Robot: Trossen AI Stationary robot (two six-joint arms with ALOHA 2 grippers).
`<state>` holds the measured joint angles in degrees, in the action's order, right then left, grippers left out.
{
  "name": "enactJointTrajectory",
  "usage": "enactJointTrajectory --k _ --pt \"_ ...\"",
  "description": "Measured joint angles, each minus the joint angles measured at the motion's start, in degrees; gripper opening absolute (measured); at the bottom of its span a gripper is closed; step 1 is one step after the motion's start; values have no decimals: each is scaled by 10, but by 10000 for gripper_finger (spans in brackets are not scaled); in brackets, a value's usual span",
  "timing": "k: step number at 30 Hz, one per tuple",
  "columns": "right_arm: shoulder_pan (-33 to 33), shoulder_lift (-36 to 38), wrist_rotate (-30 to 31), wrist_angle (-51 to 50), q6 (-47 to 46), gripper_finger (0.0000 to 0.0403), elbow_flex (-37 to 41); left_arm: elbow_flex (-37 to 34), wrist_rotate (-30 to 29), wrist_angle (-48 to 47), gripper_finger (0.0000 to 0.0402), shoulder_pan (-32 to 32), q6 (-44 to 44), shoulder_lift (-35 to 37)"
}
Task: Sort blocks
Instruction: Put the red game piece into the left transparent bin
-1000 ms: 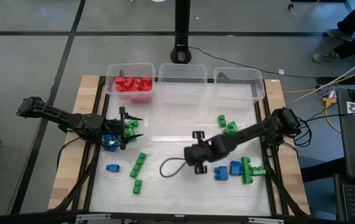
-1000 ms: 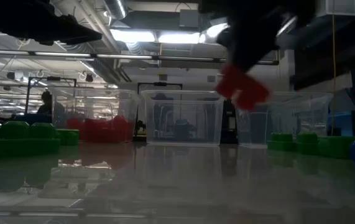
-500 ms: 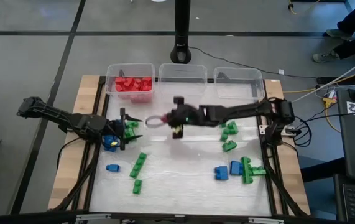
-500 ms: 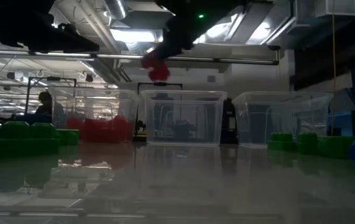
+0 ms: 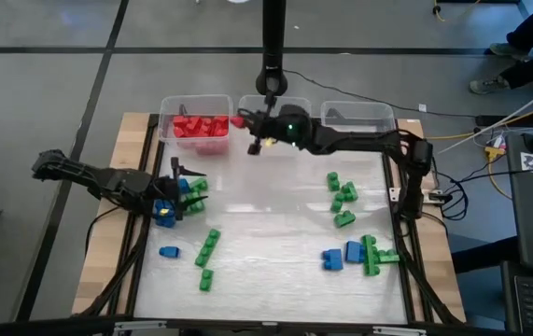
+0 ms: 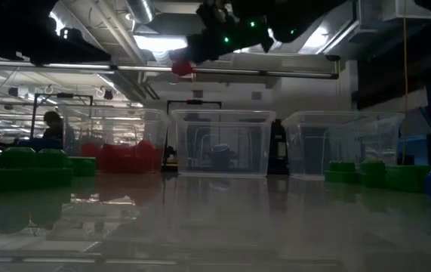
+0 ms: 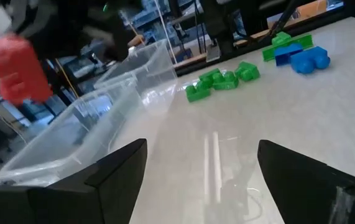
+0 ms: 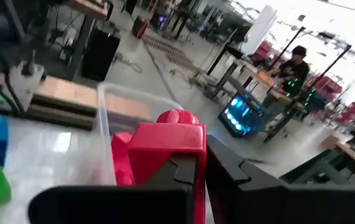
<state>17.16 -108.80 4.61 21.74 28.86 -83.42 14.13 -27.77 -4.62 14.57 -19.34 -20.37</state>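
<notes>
Two arms show from above: the right gripper (image 5: 245,121) is clamped on a red block (image 5: 240,120) between the red-filled bin (image 5: 194,131) and the middle bin (image 5: 273,112); the left gripper (image 5: 189,189) waits, fingers apart, with loose blocks (image 5: 344,201) below it. Low view: the red block hangs high above the bins. Right wrist: its fingers (image 8: 183,180) pinch the red block.

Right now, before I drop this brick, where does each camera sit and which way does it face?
High: overhead, straight down; both arms, right gripper carrying the red brick beside the red-filled bin.
Low: tabletop level, facing the bins; right arm overhead.
Left wrist: past open left gripper across the table.
Right wrist: past its own fingers clamping the brick.
All four show the brick.
</notes>
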Motion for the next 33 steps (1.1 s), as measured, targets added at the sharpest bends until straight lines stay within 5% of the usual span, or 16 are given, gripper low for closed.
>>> enactJointTrajectory --k 20,33 --pt "74 -271 -84 3 -2 30 -334 0 -24 36 296 -34 -106 8" --pt "72 -272 -93 -162 -37 212 -354 0 -23 30 296 -35 -83 8"
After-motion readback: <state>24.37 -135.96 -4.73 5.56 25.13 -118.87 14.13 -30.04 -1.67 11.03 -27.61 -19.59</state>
